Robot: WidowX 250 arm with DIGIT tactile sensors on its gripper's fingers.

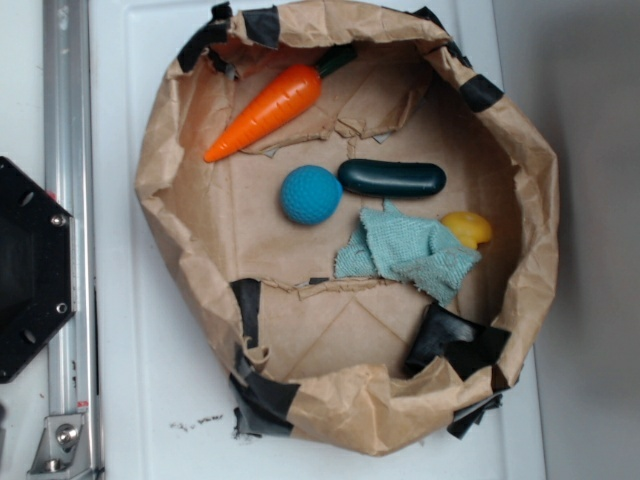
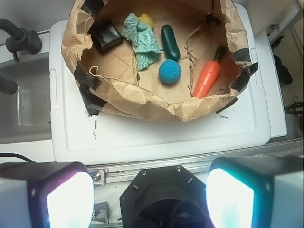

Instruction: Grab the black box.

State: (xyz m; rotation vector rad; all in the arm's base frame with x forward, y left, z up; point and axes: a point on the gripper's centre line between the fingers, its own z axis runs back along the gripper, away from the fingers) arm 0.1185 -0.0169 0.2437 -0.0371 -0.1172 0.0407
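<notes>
Gripper hangs with its fingers apart, well back from the paper bag, so the reach is not begun; next it must travel to the black box by the bag's wall.

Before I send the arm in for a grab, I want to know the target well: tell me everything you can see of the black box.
The black box is small, squarish and glossy, with rounded edges, probably plastic. It lies tilted against the crumpled wall of the brown paper bag, in a corner of the bag floor. The teal cloth lies beside it, apart from it. Nothing rests on it, and the pincer is far off, outside the bag.
</notes>
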